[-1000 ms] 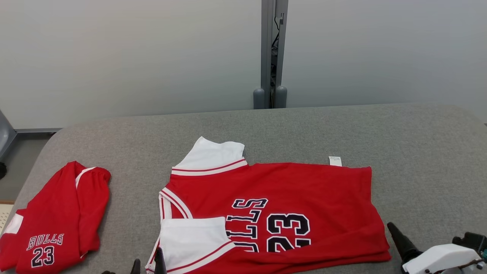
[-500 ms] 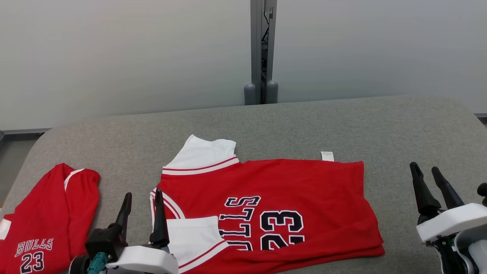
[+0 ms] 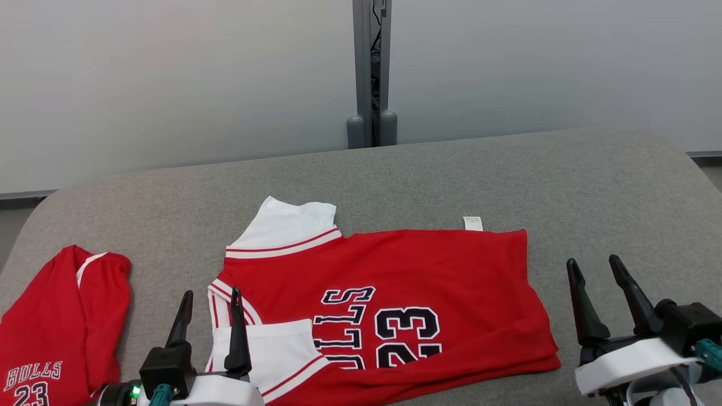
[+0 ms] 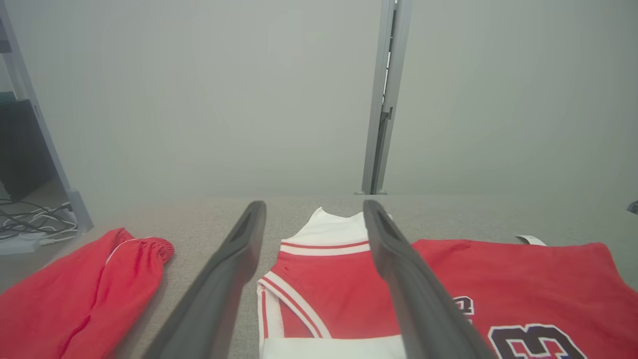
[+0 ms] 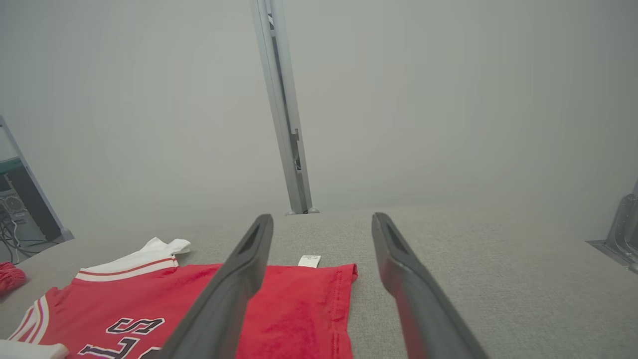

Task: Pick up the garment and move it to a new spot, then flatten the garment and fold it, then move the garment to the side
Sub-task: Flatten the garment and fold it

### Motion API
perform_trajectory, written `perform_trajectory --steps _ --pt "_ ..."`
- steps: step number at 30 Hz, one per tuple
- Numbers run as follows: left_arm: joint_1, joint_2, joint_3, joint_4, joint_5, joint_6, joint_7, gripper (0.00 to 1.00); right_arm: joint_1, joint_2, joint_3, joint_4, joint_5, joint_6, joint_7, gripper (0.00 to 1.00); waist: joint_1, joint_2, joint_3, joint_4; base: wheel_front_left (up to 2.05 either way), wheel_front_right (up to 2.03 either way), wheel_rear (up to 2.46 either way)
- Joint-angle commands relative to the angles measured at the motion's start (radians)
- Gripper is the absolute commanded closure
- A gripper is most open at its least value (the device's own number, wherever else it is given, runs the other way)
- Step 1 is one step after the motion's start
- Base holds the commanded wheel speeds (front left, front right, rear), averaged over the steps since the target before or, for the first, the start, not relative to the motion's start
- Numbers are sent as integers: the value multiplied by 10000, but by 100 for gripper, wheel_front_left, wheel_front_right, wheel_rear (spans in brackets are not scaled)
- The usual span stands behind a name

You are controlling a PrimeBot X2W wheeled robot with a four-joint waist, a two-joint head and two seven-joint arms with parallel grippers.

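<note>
The garment is a red jersey with white sleeves and dark lettering, lying flat and folded over on the grey table. My left gripper stands open at the lower left, its right finger over the jersey's left edge near the striped neckline. In the left wrist view the jersey shows between and to the right of the open left gripper. My right gripper is open just right of the jersey's right edge, with nothing between its fingers. In the right wrist view the right gripper points past the jersey's corner.
A second red garment printed with the same lettering lies bunched at the table's left end. A small white label sticks out at the jersey's far edge. A grey post rises behind the table against the pale wall.
The camera has shifted, moving the whole scene left and up. Both grippers rose into view from the bottom edge. The right one then came closer to the jersey's right edge.
</note>
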Motion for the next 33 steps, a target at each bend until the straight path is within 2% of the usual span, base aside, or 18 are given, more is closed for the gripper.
perform_trajectory --steps 1,10,15,18,21,23,24,29,33 --pt "115 39 54 51 31 77 -7 0 103 7 -50 -30 -131 0 -6 0 0 -1 21 -27 0 0 0" --pt "-15 39 103 147 164 177 -8 0 139 110 62 2 -493 2 -7 0 0 -1 199 -191 0 0 0" --pt "-193 40 136 456 170 -158 -7 0 -141 21 163 54 -575 2 -7 0 0 -1 434 -372 0 0 0" --pt "-635 86 320 881 412 -559 -8 0 -511 -163 440 358 -814 2 -9 0 0 -1 681 -547 0 0 0" --pt "-1281 367 371 1373 713 -1060 -8 0 -1081 -227 614 975 -829 0 -8 0 0 -1 1059 -668 0 0 0" --pt "-1930 632 184 1754 903 -1570 -8 0 -1612 -208 751 1464 -724 0 -8 0 0 -1 1388 -748 0 0 0" --pt "-2692 914 123 2160 999 -1986 -8 0 -2181 -185 873 2043 -598 0 -7 0 0 -1 1728 -827 0 0 0" --pt "-4758 1526 -179 3834 861 -3026 527 0 -3726 -43 1305 3467 -66 0 137 0 0 -1 2405 -1030 0 0 0" --pt "-6261 1977 -487 5042 382 -3355 1461 0 -4873 164 1774 4515 465 0 351 0 0 -1 2951 -1253 0 0 0"
